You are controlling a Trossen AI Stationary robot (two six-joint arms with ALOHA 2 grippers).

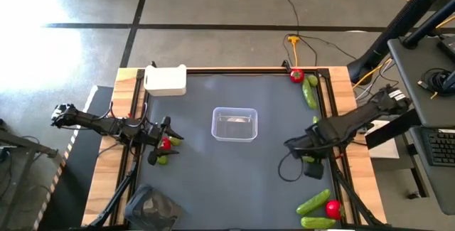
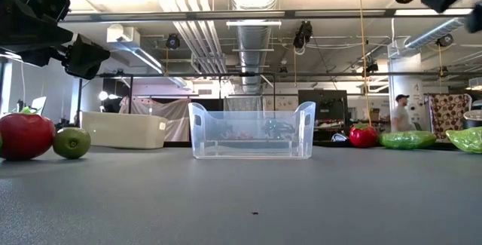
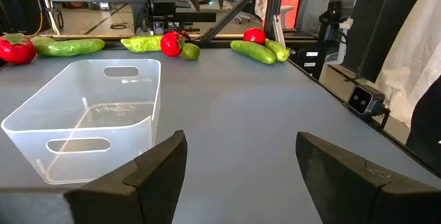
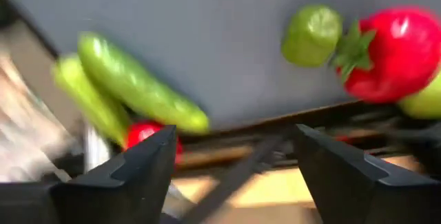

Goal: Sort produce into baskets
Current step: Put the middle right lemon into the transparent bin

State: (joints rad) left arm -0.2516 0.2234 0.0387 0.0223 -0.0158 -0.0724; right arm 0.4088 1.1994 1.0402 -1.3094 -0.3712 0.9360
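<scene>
Industrial lab, exposed ceiling ducts (image 2: 252,41), concrete floor (image 1: 213,3), floor cables (image 1: 298,7)

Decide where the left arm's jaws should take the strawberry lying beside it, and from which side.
Grip the strawberry across its round red body, coming straight down from above. It lies on the mat with a small green fruit close beside it, so closing away from that neighbour likely suits best.

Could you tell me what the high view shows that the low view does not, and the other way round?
Only the high view shows the dark tray and both claws, left claw and right claw, open. Only the low view shows a person in the room behind. Both show the empty clear tub at the table's middle.
</scene>
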